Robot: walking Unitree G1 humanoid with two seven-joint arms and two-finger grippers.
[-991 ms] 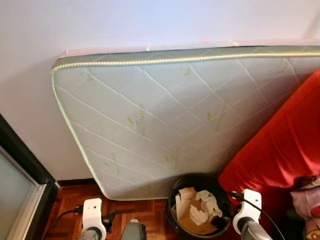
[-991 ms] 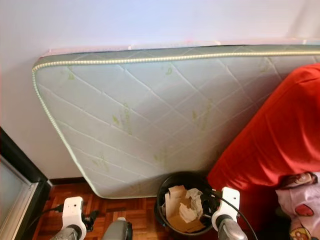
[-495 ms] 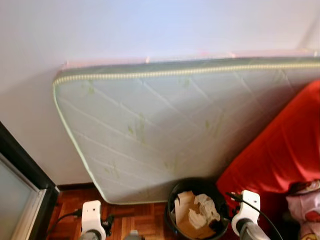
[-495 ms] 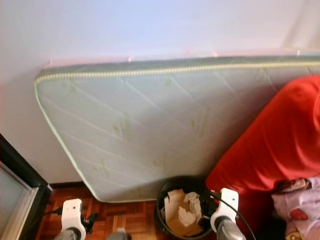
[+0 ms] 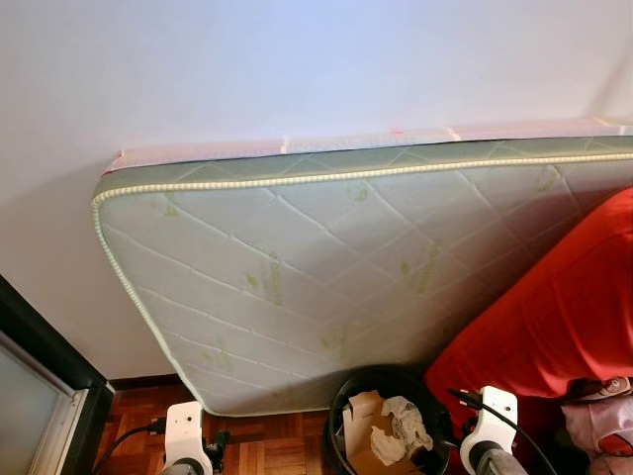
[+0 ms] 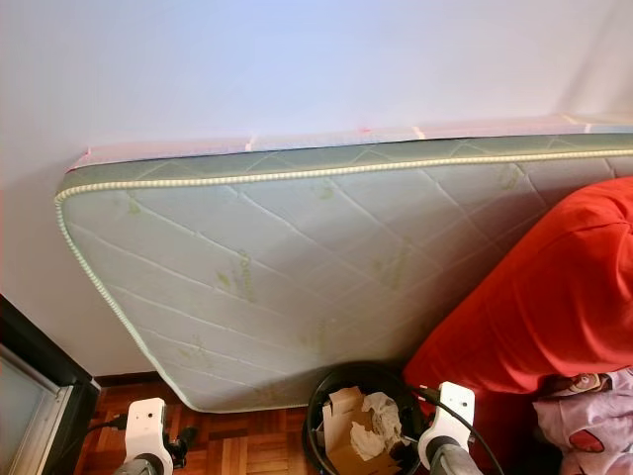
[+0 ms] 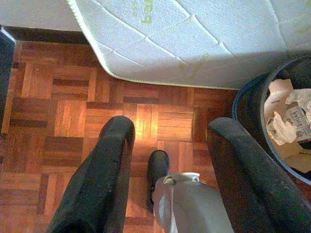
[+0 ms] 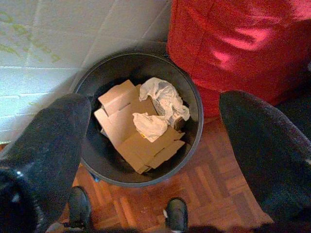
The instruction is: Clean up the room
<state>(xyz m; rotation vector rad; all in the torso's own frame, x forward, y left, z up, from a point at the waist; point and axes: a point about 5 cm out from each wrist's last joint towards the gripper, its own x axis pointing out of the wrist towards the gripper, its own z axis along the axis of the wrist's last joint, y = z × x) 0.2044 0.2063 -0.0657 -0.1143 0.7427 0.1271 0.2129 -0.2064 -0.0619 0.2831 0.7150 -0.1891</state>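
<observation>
- Head views: since a second earlier the camera had tipped upward, so the mattress [image 5: 326, 267] and bin [image 6: 341, 391] sat lower.
- Left wrist: left gripper [image 7: 167, 160] spread wide, empty, above the floor [image 7: 58, 111].
- Right wrist: right gripper [image 8: 160, 145] spread wide, empty, over the bin's cardboard [image 8: 131, 136] and paper [image 8: 163, 99].

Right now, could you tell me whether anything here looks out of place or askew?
Yes: a mattress stands on its long edge against the wall, tilted, one rounded corner on the parquet beside the black bin of cardboard and crumpled paper.
</observation>
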